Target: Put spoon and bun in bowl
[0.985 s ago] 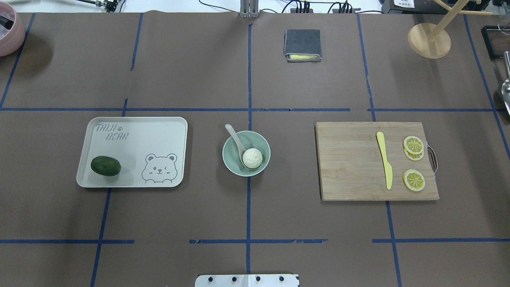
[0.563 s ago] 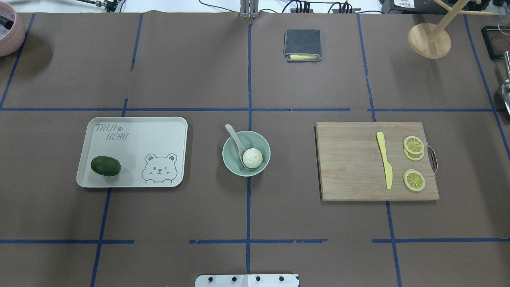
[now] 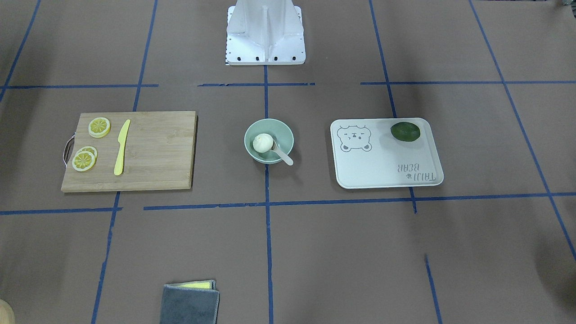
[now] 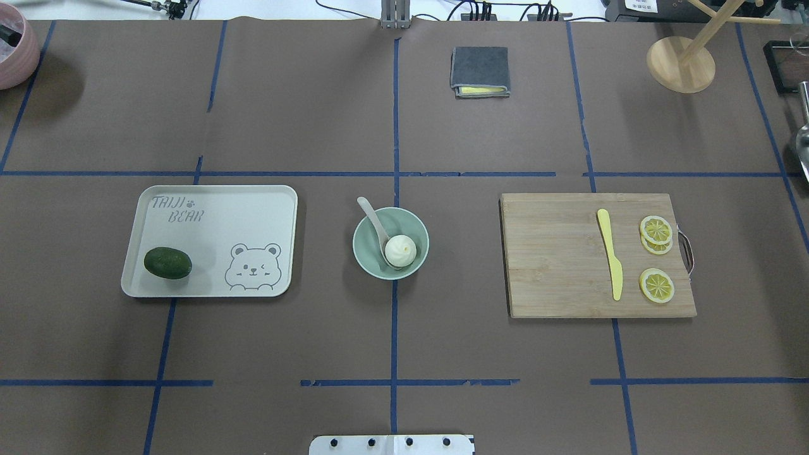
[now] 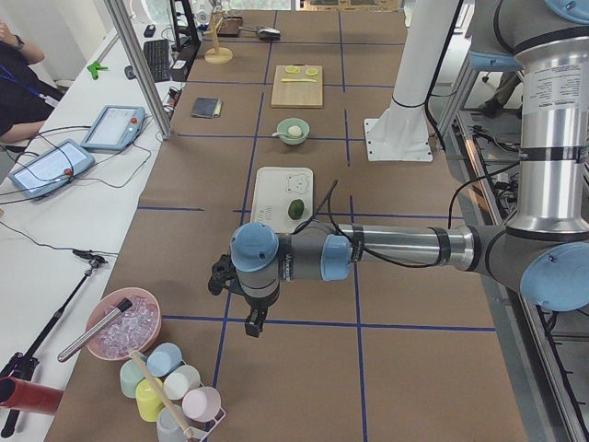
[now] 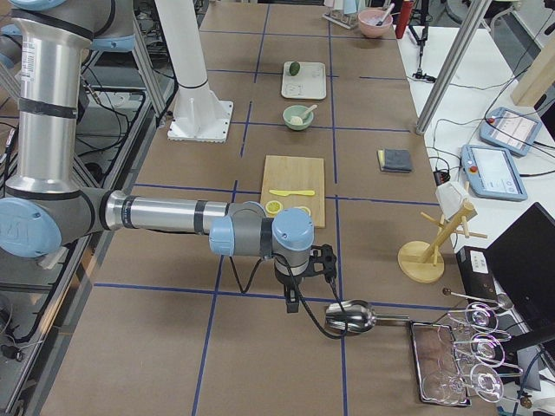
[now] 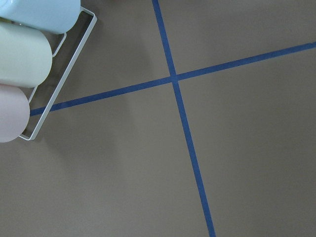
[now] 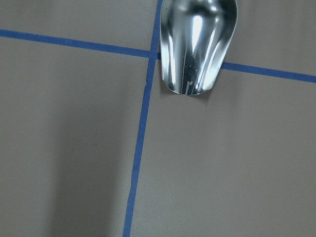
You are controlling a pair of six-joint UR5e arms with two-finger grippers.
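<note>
At the far left end of the brown paper-covered bench [image 4: 303, 114], the left gripper [image 5: 253, 324] hangs over bare paper; I cannot tell whether it is open or closed. Next, a matte white rectangular tray [image 4: 253, 208] carries a dark green avocado [image 4: 167, 263]. In the middle, the smooth mint bowl [image 4: 361, 256] holds the pleated white bun [image 4: 401, 250] and the off-white spoon [image 4: 373, 218]. The spoon's handle leans over the rim, and its scoop is seemingly under the bun. A bamboo board [image 4: 550, 259] bears a yellow knife [image 4: 610, 253] and lemon slices [image 4: 656, 285]. The right gripper [image 6: 293, 303] hangs near a shiny metal scoop [image 6: 351, 317], its state equally unclear.
</note>
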